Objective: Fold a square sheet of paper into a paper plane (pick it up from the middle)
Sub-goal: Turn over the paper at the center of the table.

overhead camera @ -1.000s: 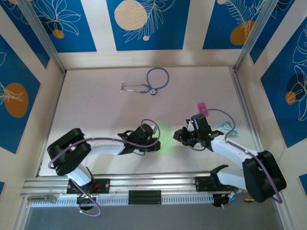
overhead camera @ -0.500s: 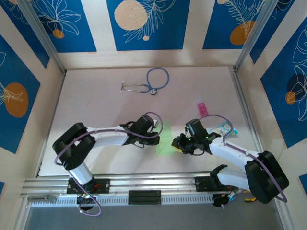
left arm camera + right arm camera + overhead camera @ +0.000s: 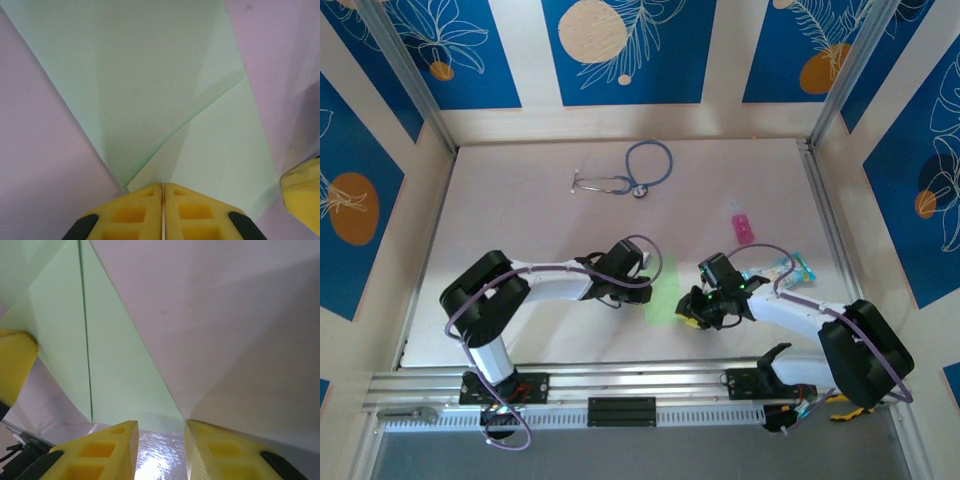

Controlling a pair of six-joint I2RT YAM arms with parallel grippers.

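The table [image 3: 520,220] is smooth and faintly glossy, so the square sheet of paper [image 3: 662,295], lying flat between the two arms, may well skid or buckle if pushed unevenly. It is thin, pale green, and creased into overlapping angled flaps. The blocky yellow left fingers [image 3: 130,215] are pressed together at its edge. The right fingers [image 3: 105,450] stand narrowly apart at a corner.

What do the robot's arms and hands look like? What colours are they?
Both arms are white tubes with chunky black joints: the left arm and the right arm. A thin purple cable loops along each. The left hand and right hand have bright yellow fingers with little square pockets.
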